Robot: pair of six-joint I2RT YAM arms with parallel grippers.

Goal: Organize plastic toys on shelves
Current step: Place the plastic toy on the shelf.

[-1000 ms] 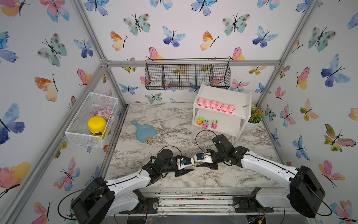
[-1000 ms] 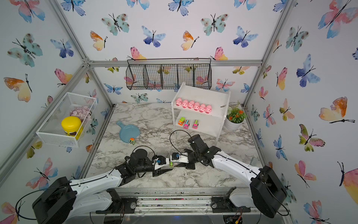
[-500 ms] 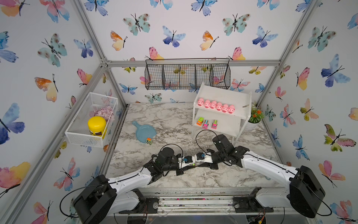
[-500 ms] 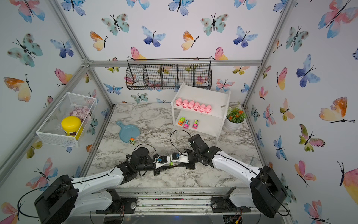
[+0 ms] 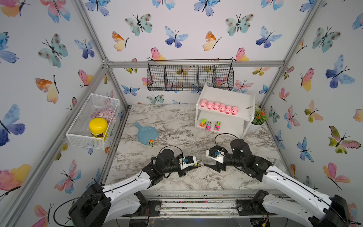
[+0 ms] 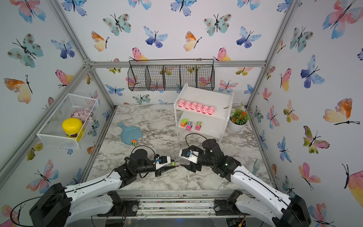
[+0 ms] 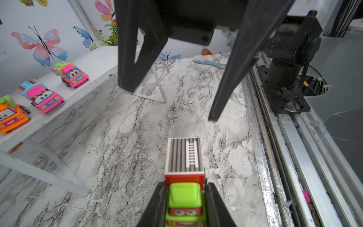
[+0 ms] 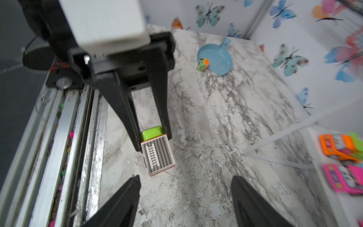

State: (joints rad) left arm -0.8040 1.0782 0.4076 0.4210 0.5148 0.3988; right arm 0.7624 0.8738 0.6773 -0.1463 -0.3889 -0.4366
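Note:
A small truck (image 7: pixel 184 176) with a green cab, red body and grey striped top hangs just above the marble near the front. My left gripper (image 7: pixel 185 184) is shut on its cab, seen in both top views (image 5: pixel 196 164) (image 6: pixel 172 164). Facing it, my right gripper (image 8: pixel 185 177) is open and empty, a short way off the truck's (image 8: pixel 158 153) rear end. The white shelves (image 5: pixel 225 96) stand at the back right. Several pink pigs (image 5: pixel 219 107) line the upper board. Three trucks (image 5: pixel 209 124) are on the lower board. One more truck (image 5: pixel 150 143) rests at the blue pan's rim.
The blue pan (image 5: pixel 145 133) lies left of centre. A potted plant (image 5: pixel 258 119) stands right of the shelves. A black wire basket (image 5: pixel 189 75) hangs on the back wall. A white mesh basket (image 5: pixel 92 119) holds a yellow jar (image 5: pixel 98 127). A metal rail (image 5: pixel 196 202) runs along the front edge.
My left gripper closed on the truck that my right gripper was holding. The right gripper has since opened, let go of it and drawn back a little.

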